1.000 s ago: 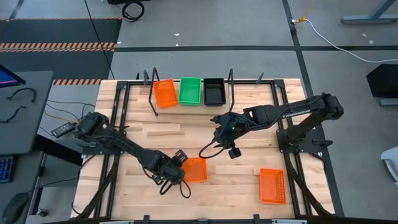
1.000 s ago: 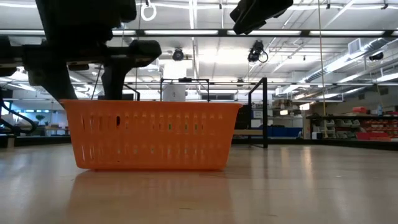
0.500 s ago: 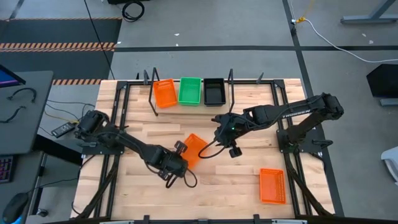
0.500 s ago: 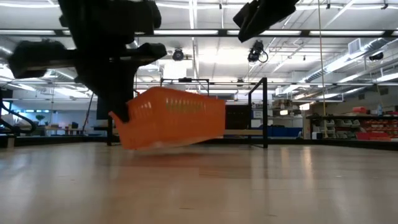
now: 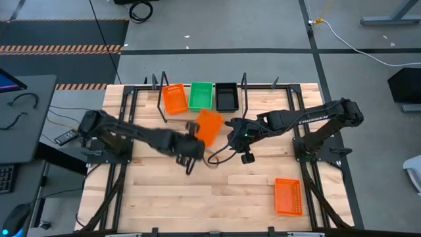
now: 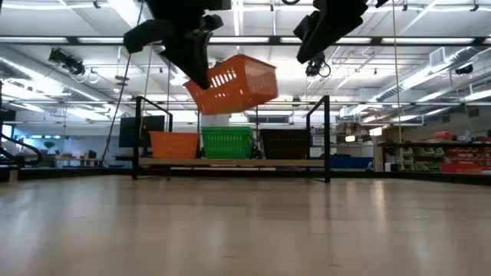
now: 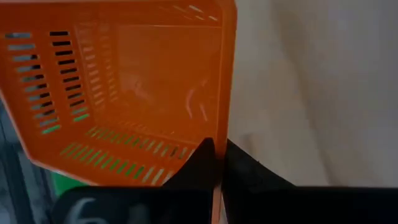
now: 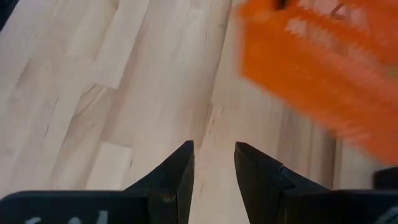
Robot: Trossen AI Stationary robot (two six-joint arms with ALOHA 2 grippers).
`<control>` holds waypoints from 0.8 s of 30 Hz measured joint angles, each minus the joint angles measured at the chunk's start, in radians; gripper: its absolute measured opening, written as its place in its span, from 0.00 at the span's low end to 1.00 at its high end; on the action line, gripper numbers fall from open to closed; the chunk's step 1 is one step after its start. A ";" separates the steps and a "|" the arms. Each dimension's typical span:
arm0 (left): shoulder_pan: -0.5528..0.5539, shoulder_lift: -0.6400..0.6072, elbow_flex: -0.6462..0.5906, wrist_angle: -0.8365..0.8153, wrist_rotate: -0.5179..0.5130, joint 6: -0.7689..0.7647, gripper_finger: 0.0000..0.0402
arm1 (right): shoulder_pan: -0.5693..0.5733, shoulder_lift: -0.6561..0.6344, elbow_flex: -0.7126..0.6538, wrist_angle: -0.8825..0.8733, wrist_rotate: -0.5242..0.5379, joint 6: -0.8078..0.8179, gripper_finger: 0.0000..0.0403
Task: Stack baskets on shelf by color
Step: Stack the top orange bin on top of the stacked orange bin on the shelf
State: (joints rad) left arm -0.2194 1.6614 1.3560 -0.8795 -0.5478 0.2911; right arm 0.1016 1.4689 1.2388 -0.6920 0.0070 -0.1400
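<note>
The left gripper [image 5: 192, 146] is closed on the wall of a raised orange basket [image 5: 209, 125], tilted in the air near the shelf [image 6: 230, 162]. It should level it, then lower it into the orange shelf basket [image 5: 174, 98], beside the green basket [image 5: 201, 95] and black basket [image 5: 227, 96]. All have perforated plastic walls. The right gripper [image 8: 214, 163] waits at mid-table, slightly open and empty. Another orange basket [image 5: 287, 196] lies far right.

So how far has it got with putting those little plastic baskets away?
Done: an orange mesh basket, a green one and a black one sit side by side on the black-framed shelf. In hand: the left gripper carries a second orange basket in the air. Left: a third orange basket lies on the table.
</note>
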 joint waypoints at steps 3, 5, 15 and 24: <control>0.095 -0.048 0.000 -0.029 0.002 -0.038 0.03 | 0.007 0.000 0.000 -0.003 0.001 0.005 0.30; 0.169 -0.081 -0.002 -0.046 0.001 -0.064 0.03 | 0.010 0.000 0.000 0.002 0.000 0.004 0.30; 0.519 -0.157 -0.001 -0.074 0.154 -0.156 0.03 | 0.006 0.000 0.000 0.029 0.000 -0.009 0.30; 0.666 -0.156 -0.001 -0.099 0.206 -0.219 0.03 | 0.007 0.000 0.000 0.034 0.000 -0.010 0.30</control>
State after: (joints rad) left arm 0.4468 1.5051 1.3548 -0.9782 -0.3419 0.0719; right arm 0.1081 1.4689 1.2388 -0.6584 0.0067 -0.1497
